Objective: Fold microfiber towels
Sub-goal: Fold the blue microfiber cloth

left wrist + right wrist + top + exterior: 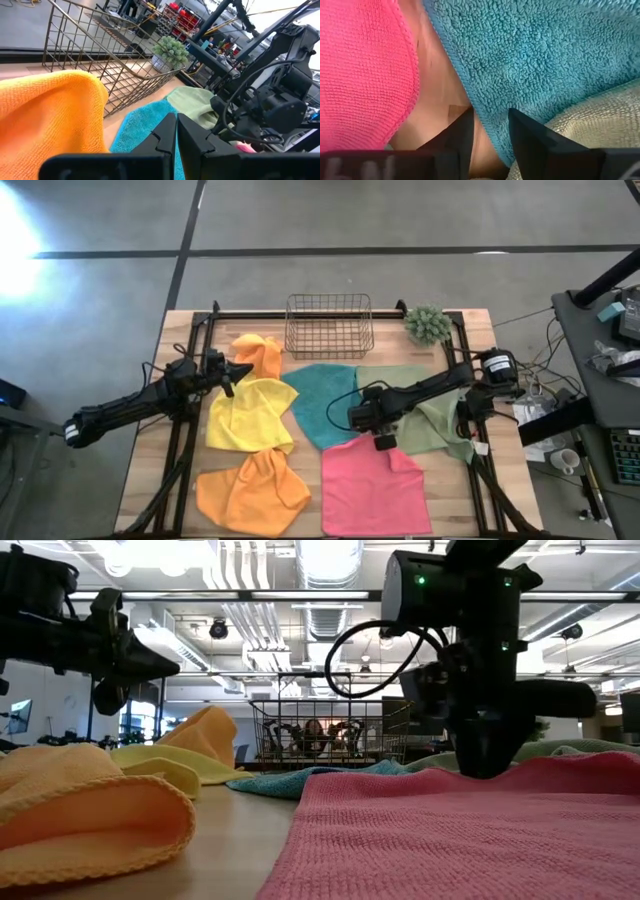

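Spread narrowly on right gripper (490, 131) straddling teal towel's (322, 404) edge near pink towel (374, 484) at table (150, 432) centre, pressed together on left gripper (176, 131) hovering over yellow towel (250, 416) beside orange towel (258, 356).

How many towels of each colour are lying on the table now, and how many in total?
Orange towels: 2
Yellow towel: 1
Teal towel: 1
Olive green towel: 1
Pink towel: 1
Total: 6
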Action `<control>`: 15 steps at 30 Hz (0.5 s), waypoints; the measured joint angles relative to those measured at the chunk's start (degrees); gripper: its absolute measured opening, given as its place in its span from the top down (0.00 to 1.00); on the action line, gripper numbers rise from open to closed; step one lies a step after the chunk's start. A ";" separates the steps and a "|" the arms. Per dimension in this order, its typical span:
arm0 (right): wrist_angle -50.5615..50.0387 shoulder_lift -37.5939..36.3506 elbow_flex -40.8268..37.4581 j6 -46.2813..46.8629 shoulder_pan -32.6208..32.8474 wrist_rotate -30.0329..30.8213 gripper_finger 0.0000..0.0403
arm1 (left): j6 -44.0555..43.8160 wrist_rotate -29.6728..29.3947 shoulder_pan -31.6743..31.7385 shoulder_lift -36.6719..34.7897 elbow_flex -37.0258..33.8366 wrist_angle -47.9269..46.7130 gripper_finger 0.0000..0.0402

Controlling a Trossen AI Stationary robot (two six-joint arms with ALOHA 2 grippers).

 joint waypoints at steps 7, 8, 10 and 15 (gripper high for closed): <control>0.47 3.45 -0.11 3.47 -1.22 -0.55 0.86 | 0.02 0.00 0.02 0.09 0.00 0.01 1.00; 0.56 3.63 -0.13 4.36 -1.22 -0.54 0.88 | 0.03 -0.02 0.02 0.09 0.00 0.04 1.00; 0.83 3.65 -0.14 5.51 -1.23 -0.50 0.93 | 0.50 -0.01 0.02 0.11 0.00 0.03 1.00; 1.15 1.78 -0.06 10.09 -1.26 -0.68 0.98 | 4.87 0.76 0.02 -0.02 0.00 0.10 1.00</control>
